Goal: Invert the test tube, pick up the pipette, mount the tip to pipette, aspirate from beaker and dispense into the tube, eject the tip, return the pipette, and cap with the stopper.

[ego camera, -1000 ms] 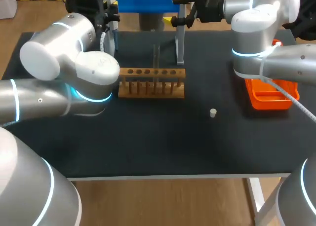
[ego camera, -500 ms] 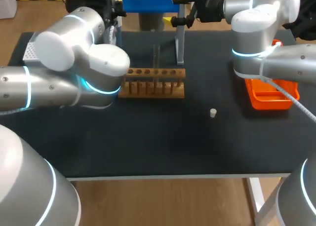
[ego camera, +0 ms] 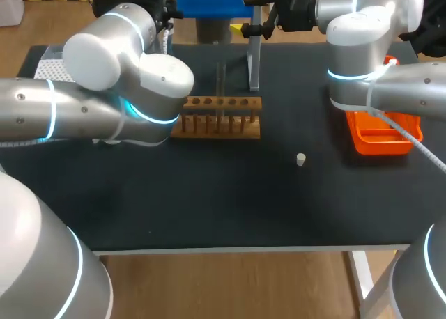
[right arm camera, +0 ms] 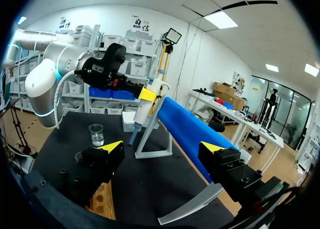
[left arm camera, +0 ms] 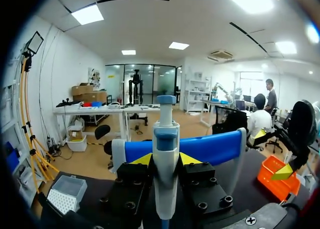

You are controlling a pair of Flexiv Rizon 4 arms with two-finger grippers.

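So the big grey left arm (ego camera: 104, 96) has swung its elbow in toward the middle of the black tabletop (ego camera: 230, 200) over the last second. It now covers the left end of the wooden test-tube rack (ego camera: 223, 117). That uncovers more of the white tip box (ego camera: 47, 67) at the back left corner.

The left claw (left arm camera: 165, 160) is clamped on the white-and-blue pipette (left arm camera: 165, 134), right in front of the blue-bar pipette stand (ego camera: 212, 2) at the back edge. My read: pipetting is done and returning the pipette comes next, so it has to get to that stand.

The right arm (ego camera: 362, 33) hasn't budged. Its right claw (right arm camera: 162, 154) is spread wide with nothing in it, up by the stand.

An orange plastic tray (ego camera: 380, 141) sits by the right edge. The glass beaker (right arm camera: 96, 135) stands under the left arm, so that could get bumped. The clear test tube (ego camera: 221, 89) stands upright in the rack. The small white stopper (ego camera: 300, 159) lies alone, right of the middle. The elbow crowding the rack is the main obstacle, I think.
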